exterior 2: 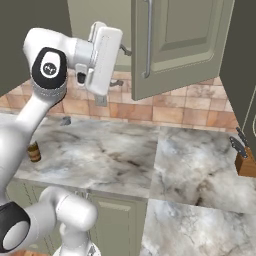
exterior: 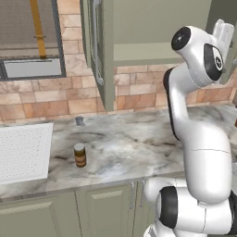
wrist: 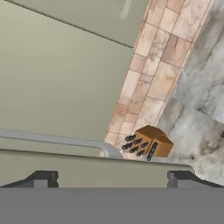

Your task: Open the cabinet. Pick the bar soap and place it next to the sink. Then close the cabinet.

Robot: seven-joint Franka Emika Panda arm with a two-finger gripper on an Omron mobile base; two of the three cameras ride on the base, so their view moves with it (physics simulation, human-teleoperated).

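Observation:
The sage-green cabinet [exterior: 148,28] on the wall stands with both doors swung out: the left door [exterior: 98,51] edge-on, the right door [exterior 2: 175,45] with its long silver handle [exterior 2: 148,40]. My gripper [exterior 2: 121,66] is raised beside the right door's inner edge, level with the handle. In the hand view the gripper [wrist: 112,179] is open, its fingertips [wrist: 41,179] wide apart, nothing between them; the door's handle [wrist: 57,140] runs just beyond them. The shelf [exterior: 143,52] shows nothing on it from here. The bar soap is out of view. The white gridded sink [exterior: 23,150] lies at the counter's left.
A brown jar with a whitish-grey lid [exterior: 80,155] stands on the marble counter [exterior: 129,143] right of the sink. A small grey object [exterior: 79,121] sits by the brick wall. A wooden knife block [exterior 2: 245,160] stands at the far right.

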